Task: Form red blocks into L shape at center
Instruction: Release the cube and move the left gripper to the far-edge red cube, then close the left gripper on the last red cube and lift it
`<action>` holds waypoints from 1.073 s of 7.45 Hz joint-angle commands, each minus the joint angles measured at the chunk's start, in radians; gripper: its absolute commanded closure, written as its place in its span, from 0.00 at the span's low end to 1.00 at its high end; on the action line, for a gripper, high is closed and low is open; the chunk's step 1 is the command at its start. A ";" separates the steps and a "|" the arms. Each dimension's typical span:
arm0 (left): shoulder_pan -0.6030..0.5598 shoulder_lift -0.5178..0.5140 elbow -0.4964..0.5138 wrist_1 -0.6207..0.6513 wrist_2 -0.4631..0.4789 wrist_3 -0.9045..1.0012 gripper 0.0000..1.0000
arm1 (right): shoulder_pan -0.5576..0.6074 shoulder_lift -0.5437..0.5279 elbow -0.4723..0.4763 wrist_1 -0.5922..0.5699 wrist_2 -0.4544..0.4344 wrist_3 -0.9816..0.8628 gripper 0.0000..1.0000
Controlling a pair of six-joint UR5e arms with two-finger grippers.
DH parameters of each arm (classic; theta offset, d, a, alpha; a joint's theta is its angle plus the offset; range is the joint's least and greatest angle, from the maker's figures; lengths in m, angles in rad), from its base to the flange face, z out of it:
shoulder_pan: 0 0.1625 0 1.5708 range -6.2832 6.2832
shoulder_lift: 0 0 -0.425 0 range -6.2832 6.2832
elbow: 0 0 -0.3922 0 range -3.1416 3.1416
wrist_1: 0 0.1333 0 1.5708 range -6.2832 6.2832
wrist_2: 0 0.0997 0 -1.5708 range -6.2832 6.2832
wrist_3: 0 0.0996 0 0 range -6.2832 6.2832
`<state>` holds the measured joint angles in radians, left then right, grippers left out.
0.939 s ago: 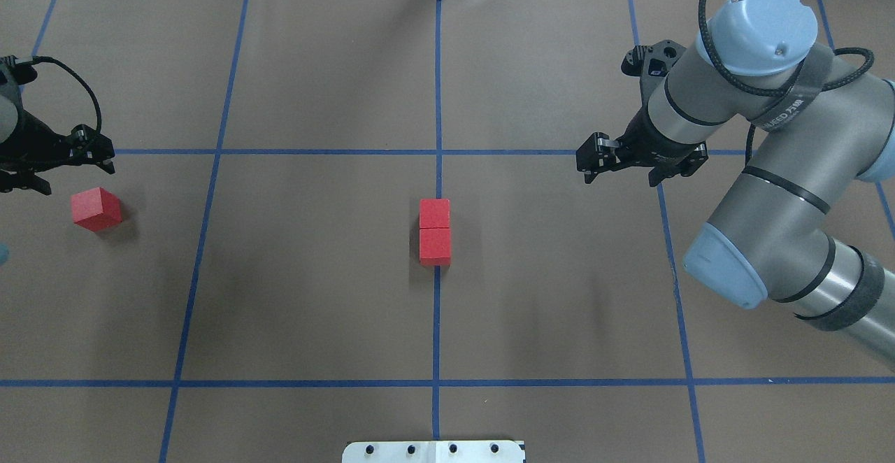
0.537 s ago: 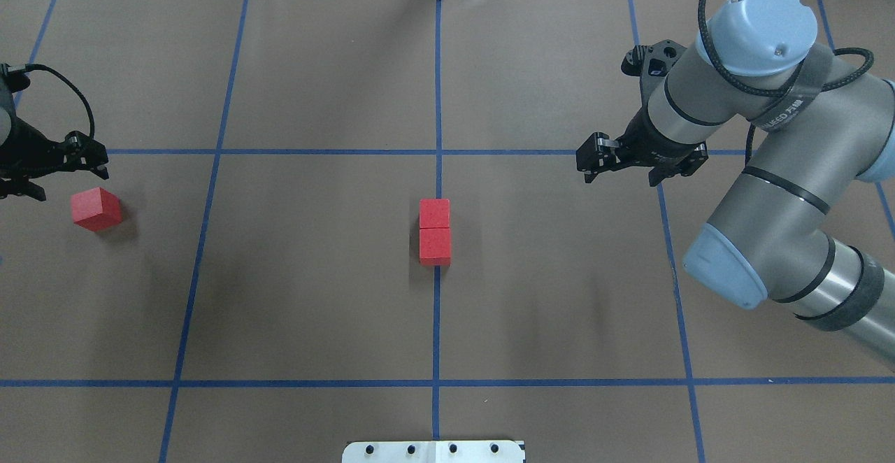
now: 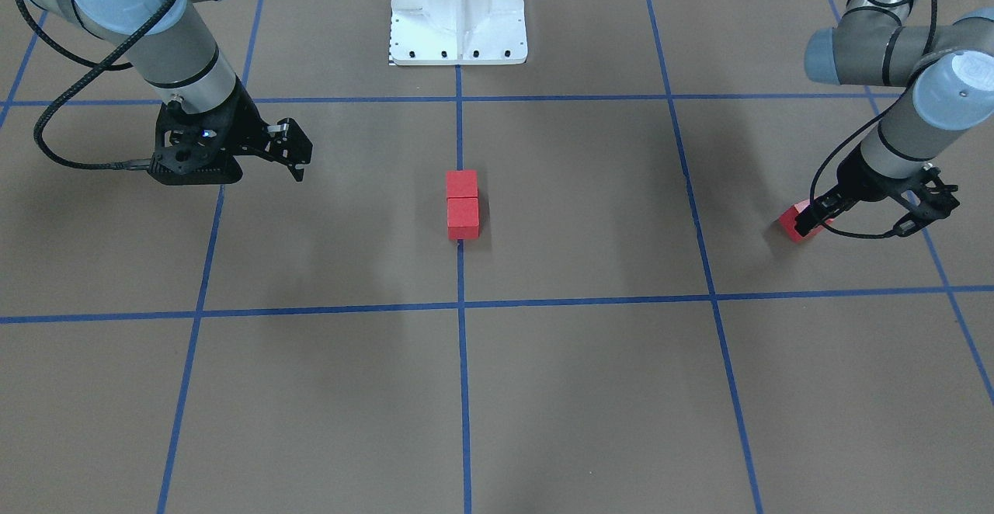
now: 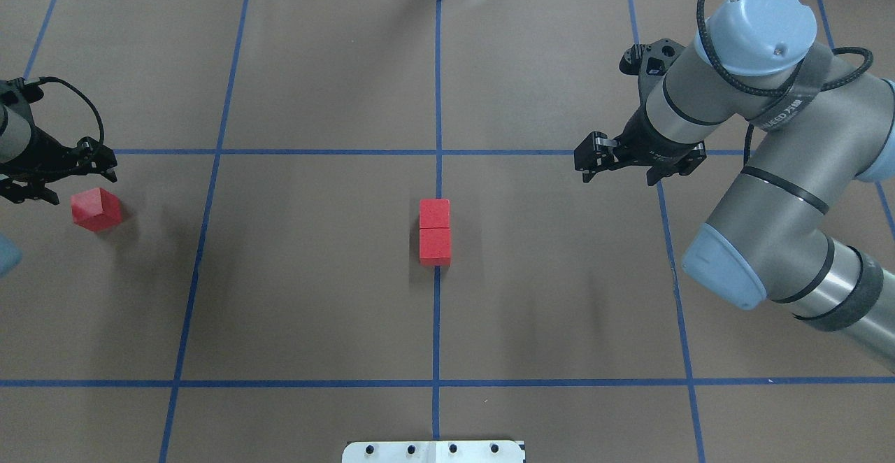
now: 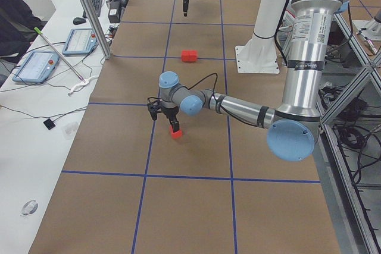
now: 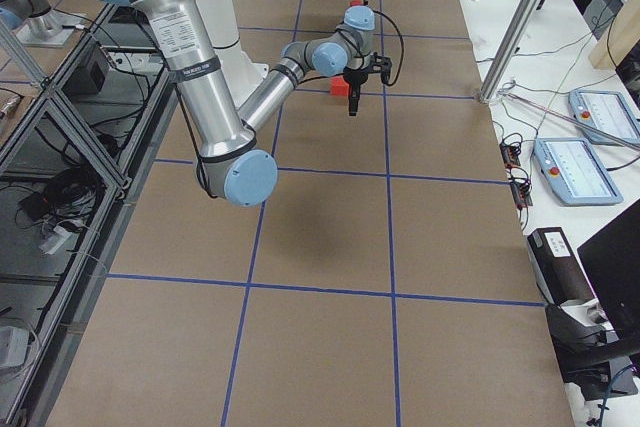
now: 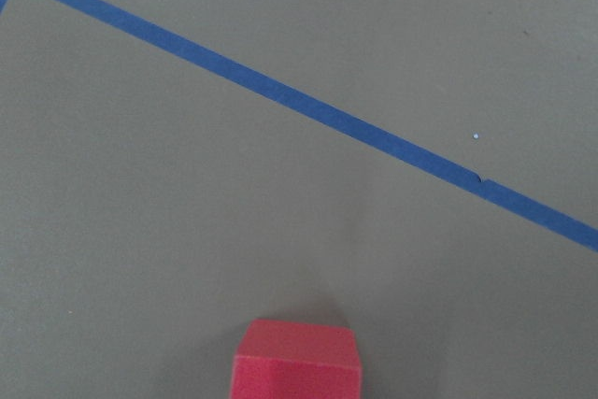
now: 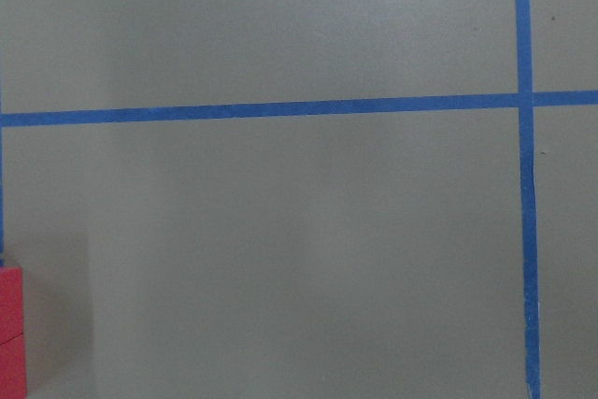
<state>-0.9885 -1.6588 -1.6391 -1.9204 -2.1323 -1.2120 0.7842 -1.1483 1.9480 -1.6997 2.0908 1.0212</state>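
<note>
Two red blocks touch end to end in a short column on the middle blue tape line at the center; they also show from the front and at the right wrist view's bottom-left edge. The third red block lies alone at the far left, also seen up close. My left gripper hangs open just beyond this block; in the front view one of its fingers partly covers the block. My right gripper is open and holds nothing, right of the center pair.
Blue tape lines divide the brown surface into squares. The white robot base stands at the robot's side of the table. A metal post and tablets sit along the operators' side.
The left gripper came down slightly toward the lone block. The right arm and all three blocks stayed put.
</note>
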 commanded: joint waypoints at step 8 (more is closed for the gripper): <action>0.030 0.007 0.073 -0.126 -0.011 -0.043 0.07 | 0.000 0.009 0.009 0.000 0.002 0.000 0.00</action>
<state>-0.9696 -1.6549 -1.5690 -2.0446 -2.1405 -1.2549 0.7839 -1.1398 1.9557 -1.6996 2.0923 1.0216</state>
